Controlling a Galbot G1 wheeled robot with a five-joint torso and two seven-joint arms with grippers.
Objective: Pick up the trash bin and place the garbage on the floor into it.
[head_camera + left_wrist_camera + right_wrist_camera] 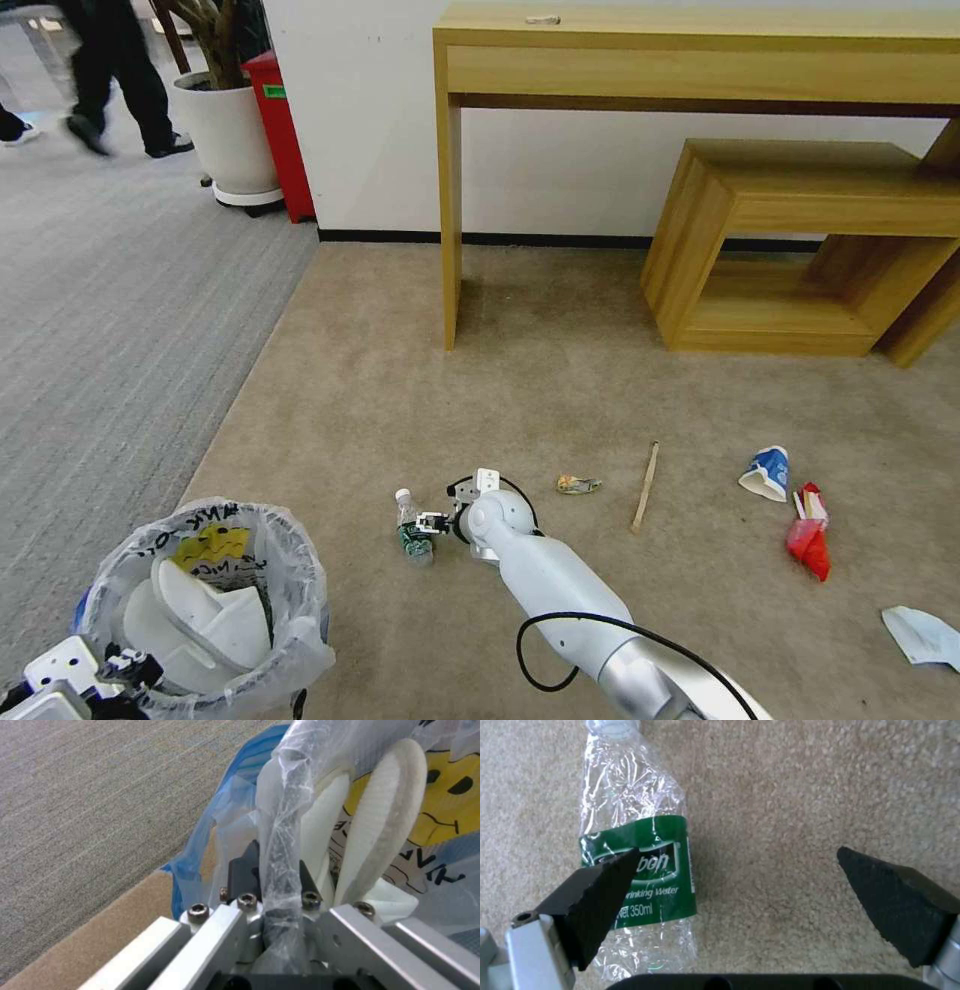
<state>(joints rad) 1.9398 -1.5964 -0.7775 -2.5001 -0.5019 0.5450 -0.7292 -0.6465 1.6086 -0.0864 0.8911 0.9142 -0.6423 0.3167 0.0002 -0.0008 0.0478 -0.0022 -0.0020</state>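
The trash bin (205,590) hangs at the lower left, its blue wall (240,783) wrapped in a crinkly printed bag. My left gripper (277,872) is shut on the bin's bagged rim. White slippers (215,610) lie inside it. On the beige floor (560,380) a crushed clear bottle (412,530) with a green label lies flat. My right gripper (737,851) hovers open just above the bottle (640,832), one finger over the label and the other over bare carpet. More garbage lies to the right: a crumpled wrapper (578,484), a wooden stick (646,487), a blue-white cup (767,472), a red-white wrapper (808,535) and a blue mask (922,636).
A wooden desk (700,60) and a low wooden bench (800,240) stand against the far wall. Grey striped carpet (110,330) runs along the left. A white planter (228,135) and a red box (280,130) stand at the back left.
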